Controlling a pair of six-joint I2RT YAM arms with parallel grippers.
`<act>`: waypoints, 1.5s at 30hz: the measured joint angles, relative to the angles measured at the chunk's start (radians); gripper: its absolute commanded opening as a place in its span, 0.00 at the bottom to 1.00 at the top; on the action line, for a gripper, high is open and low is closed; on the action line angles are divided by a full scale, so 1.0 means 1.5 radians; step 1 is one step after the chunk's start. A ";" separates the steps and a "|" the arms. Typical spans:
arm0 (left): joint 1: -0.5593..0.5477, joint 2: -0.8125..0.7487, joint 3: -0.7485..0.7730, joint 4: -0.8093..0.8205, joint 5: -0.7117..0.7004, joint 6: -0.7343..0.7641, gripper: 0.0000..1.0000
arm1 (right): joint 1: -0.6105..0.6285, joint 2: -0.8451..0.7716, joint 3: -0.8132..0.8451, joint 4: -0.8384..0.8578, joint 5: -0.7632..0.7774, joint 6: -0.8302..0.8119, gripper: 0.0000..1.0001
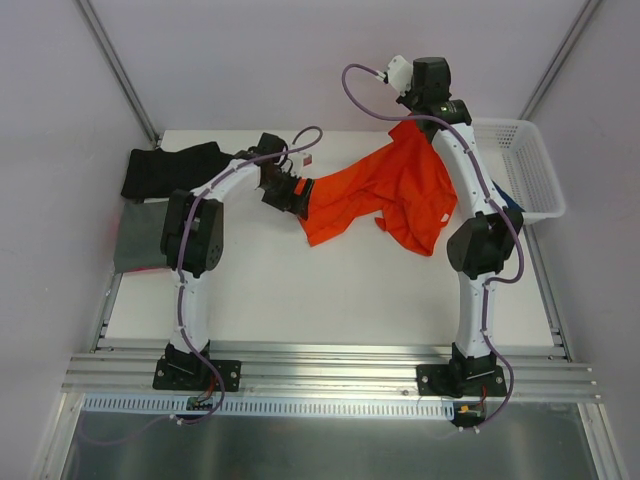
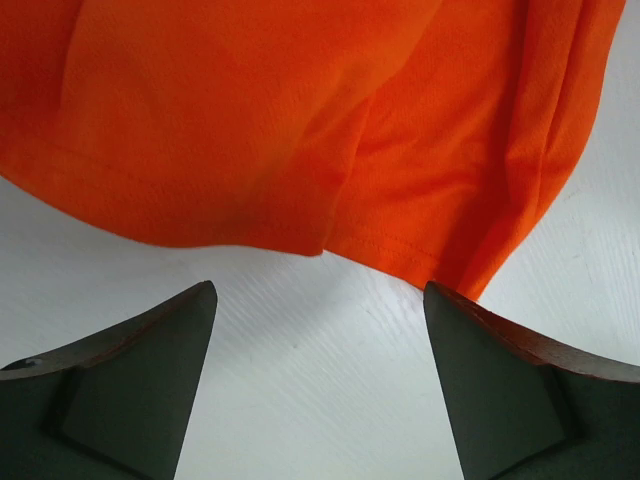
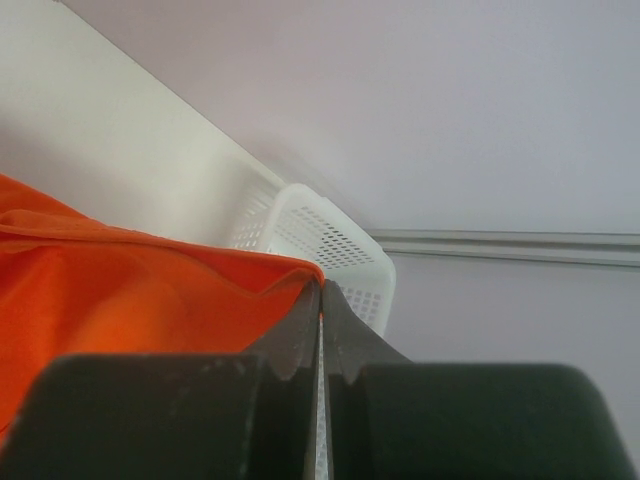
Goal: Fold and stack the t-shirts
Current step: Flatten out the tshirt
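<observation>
Right hand (image 3: 321,292), raised above the tabletop (image 1: 330,290), is clamped on an edge of the orange t-shirt (image 1: 385,190), which hangs down at centre. Black t-shirt (image 1: 165,170) and grey t-shirt (image 1: 135,240) are laid at the left edge. Left hand (image 2: 320,295) is spread wide beside the orange hem.

There's open room on the near half of the table (image 1: 330,300), between the two arms. The orange t-shirt (image 1: 385,195) hangs across the far middle. A black t-shirt (image 1: 170,170) and a grey t-shirt (image 1: 140,235) fill the left edge, and the white mesh basket (image 1: 535,170) blocks the far right. Bare tabletop shows between the spread fingers of the left gripper (image 2: 320,290).
</observation>
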 measured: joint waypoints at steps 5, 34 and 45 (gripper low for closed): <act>-0.002 0.041 0.045 0.005 0.001 -0.003 0.77 | 0.000 0.000 -0.001 -0.001 -0.001 0.005 0.01; -0.026 0.059 0.060 0.000 0.004 -0.040 0.00 | -0.002 0.000 -0.001 -0.005 -0.011 0.022 0.00; 0.037 0.081 0.218 0.003 -0.020 -0.029 0.00 | -0.001 0.000 -0.001 -0.005 -0.008 0.021 0.01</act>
